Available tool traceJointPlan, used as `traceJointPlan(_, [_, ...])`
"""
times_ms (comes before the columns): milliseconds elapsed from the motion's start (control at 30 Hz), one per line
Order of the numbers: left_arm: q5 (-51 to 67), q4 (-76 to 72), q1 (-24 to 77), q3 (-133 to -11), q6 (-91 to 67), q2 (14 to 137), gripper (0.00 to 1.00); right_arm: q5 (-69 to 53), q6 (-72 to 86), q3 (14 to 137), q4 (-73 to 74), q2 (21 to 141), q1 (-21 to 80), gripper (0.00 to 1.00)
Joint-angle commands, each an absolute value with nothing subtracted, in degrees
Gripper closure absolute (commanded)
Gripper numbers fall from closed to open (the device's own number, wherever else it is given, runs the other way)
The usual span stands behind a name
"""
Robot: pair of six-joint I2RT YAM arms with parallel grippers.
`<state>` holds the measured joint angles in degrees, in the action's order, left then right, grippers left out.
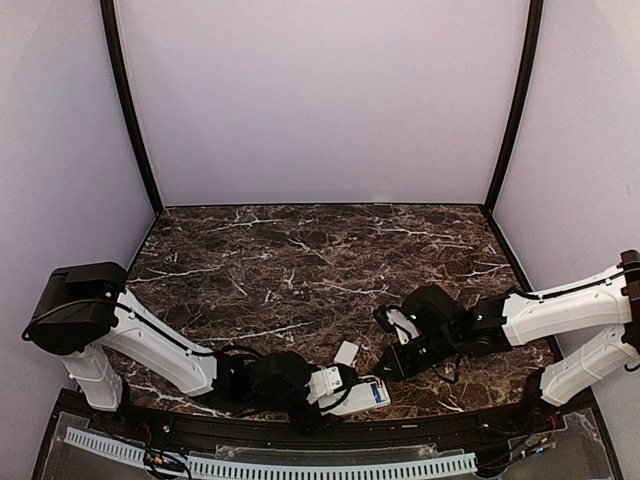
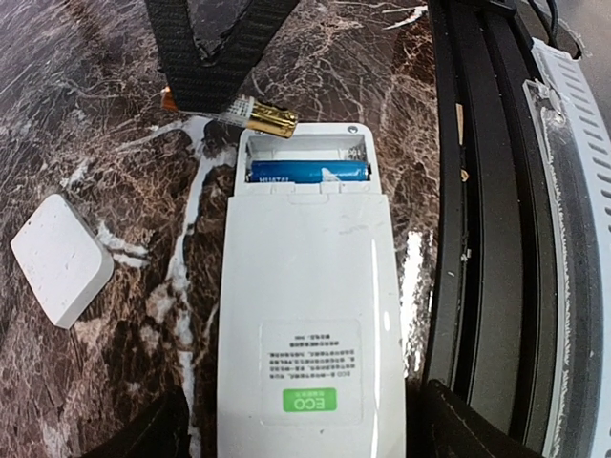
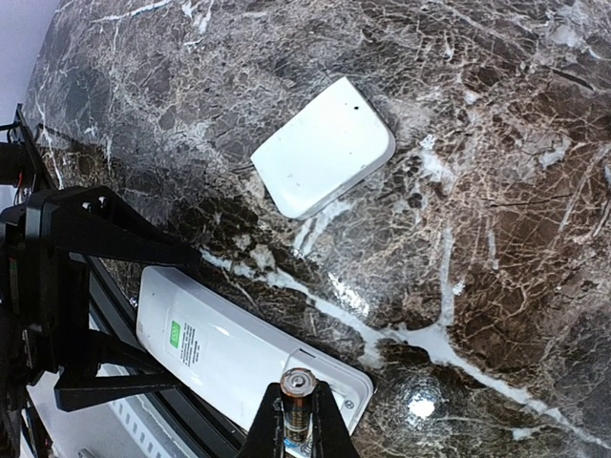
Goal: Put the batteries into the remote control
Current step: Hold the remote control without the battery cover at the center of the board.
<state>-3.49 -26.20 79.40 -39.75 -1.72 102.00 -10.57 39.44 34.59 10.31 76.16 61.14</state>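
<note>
Top view. White remote control point(image 1: 368, 393) at 6 o'clock edge of dark marble desk point(image 1: 300, 250), long axis running 9 to 3. Left hand point(image 1: 350, 390) at its 9 o'clock end, fingers spread wide astride the body; cannot tell if pressing the sides. White squarish cover plate point(image 1: 347, 352) flat on desk, just beside remote control at 11 o'clock. Right hand point(image 1: 395, 362) at 1 o'clock of remote control, near its 3 o'clock end; anything pinched too small to see here.

Left wrist view. Remote control back-up, green label toward 6 o'clock, battery bay open at 12 o'clock end. Blue battery point(image 2: 308, 172) lying crosswise in bay, in slot nearer 6 o'clock. Second battery point(image 2: 270, 118) pinched in black right-hand fingers point(image 2: 186, 76), gold end showing, tilted, just outside bay rim at 11 o'clock. Cover plate at 9 o'clock, apart from remote control. Black rail point(image 2: 477, 239) at 3 o'clock.

Right wrist view. Second battery seen end-on between nearly closed right-hand fingers at 6 o'clock of frame, just over remote control's open end. Left-hand fingers along both long sides of remote control at 9 o'clock. Cover plate at 12 o'clock, apart.
</note>
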Motion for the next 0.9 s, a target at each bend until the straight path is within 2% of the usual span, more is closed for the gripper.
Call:
traceJointPlan(0, [-4.7,-24.3,79.5,-40.5,-1.4,102.8,0.21,-10.8,38.9,35.4,10.3,74.8,61.7,1.0])
traceJointPlan(67, [-4.1,-24.0,79.5,-40.0,-1.7,102.9,0.27,-10.6,39.7,35.1,10.1,74.7,61.7,1.0])
traceJointPlan(167, [-3.1,-23.8,79.5,-39.5,-2.4,103.0,0.43,-9.9,42.0,33.6,8.4,74.9,62.1,1.0])
traceJointPlan(333, [-2.2,-22.9,79.5,-39.1,-3.6,103.0,0.56,-4.9,42.4,34.0,9.3,74.7,64.8,1.0])
traceJointPlan(533, [-2.4,-22.8,79.5,-38.4,-4.8,102.8,0.77,-1.8,43.0,31.8,8.5,74.8,65.7,1.0])
traceJointPlan(667, [-2.1,-22.7,79.5,-38.3,-4.8,102.8,0.84,-1.1,41.8,31.4,7.5,75.1,65.7,1.0])
traceJointPlan(867, [-2.3,-22.8,79.5,-38.2,-5.1,102.9,0.86,-0.9,41.1,30.6,5.2,76.2,65.8,1.0])
